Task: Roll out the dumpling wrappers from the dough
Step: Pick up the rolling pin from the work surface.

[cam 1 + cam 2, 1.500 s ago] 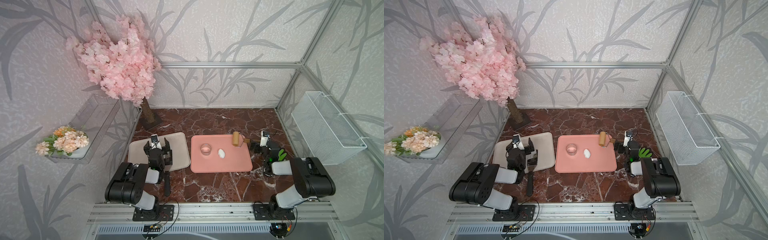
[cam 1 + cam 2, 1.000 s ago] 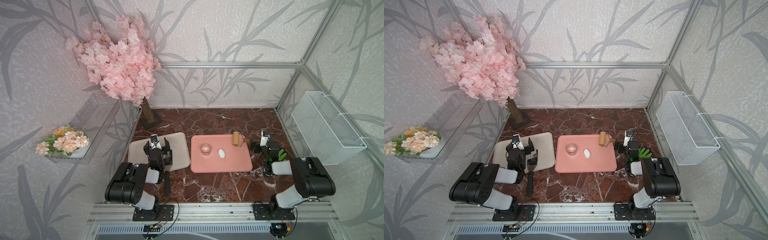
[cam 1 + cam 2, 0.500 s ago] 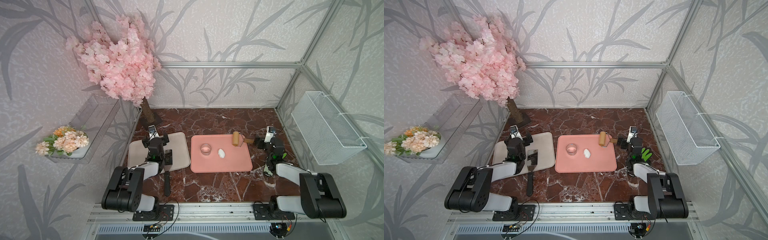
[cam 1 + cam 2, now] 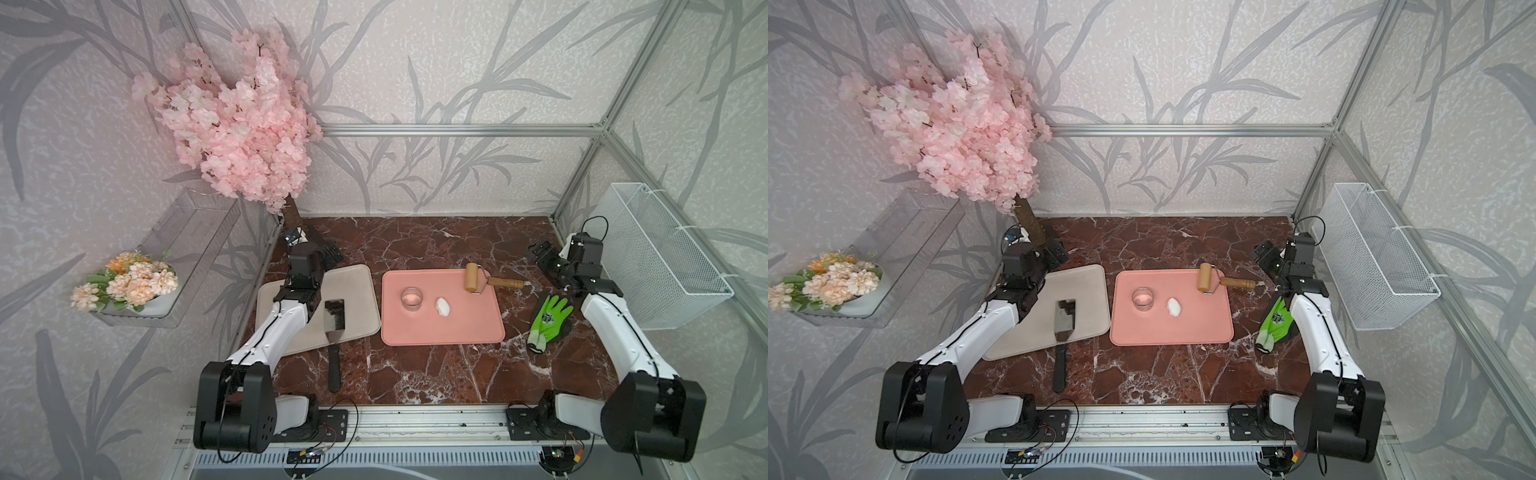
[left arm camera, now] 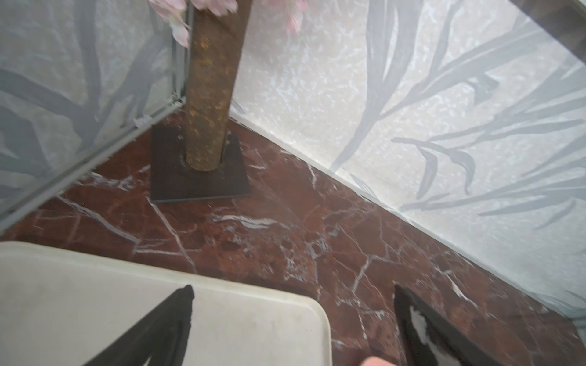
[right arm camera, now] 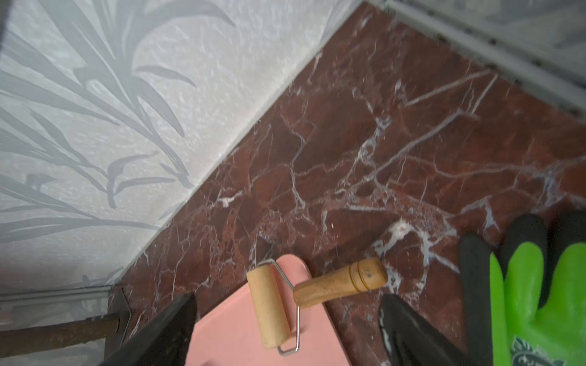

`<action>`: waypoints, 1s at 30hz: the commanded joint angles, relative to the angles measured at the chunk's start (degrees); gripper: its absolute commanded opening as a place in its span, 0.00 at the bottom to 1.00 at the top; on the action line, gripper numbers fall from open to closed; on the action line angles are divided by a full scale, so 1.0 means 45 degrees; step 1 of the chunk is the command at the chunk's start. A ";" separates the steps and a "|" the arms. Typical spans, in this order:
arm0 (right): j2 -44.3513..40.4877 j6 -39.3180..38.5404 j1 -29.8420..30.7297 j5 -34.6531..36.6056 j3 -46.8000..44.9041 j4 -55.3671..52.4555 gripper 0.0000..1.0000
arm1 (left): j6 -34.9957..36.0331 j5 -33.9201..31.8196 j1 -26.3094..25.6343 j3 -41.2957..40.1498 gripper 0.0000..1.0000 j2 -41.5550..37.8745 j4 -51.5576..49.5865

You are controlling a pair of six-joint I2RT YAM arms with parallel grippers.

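The dough (image 4: 443, 306) (image 4: 1174, 307) is a small white oval lump lying on the pink tray (image 4: 457, 328) beside a clear glass cup (image 4: 411, 298). A wooden roller (image 4: 471, 277) (image 6: 269, 307) rests on the tray's far right corner, its handle (image 6: 341, 282) sticking out over the marble. My right gripper (image 4: 538, 253) (image 6: 288, 298) hovers open, above and to the right of the roller, touching nothing. My left gripper (image 4: 328, 255) (image 5: 293, 288) is open and empty over the far corner of the beige tray (image 5: 95, 301). The dumpling wrappers are out of view.
A black-handled scraper (image 4: 334, 320) lies across the beige tray's near edge. A green glove (image 4: 548, 316) lies on the marble right of the pink tray. The blossom tree's trunk (image 5: 209, 88) stands just beyond my left gripper. A white wire basket (image 4: 660, 257) hangs on the right wall.
Both arms have unfolded and reached toward the back of the table, carrying the grippers up and away from the front. The green glove is now uncovered.
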 commanded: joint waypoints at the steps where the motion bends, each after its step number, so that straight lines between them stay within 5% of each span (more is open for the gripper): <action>1: 0.0491 0.0433 0.0256 -0.1183 0.0408 -0.3534 0.90 | -0.0315 0.0542 -0.1075 0.0110 1.00 -0.0507 -0.1601; 12: 0.1613 0.2879 0.0591 -0.0720 0.0342 -0.3189 0.83 | -0.0908 -0.0040 -0.3932 0.0053 0.95 -0.0414 -0.3158; 30: 0.6925 0.5317 0.0798 -0.0114 0.4138 -0.4445 0.80 | -0.1402 0.0138 -0.4394 -0.0988 0.95 -0.1603 -0.3755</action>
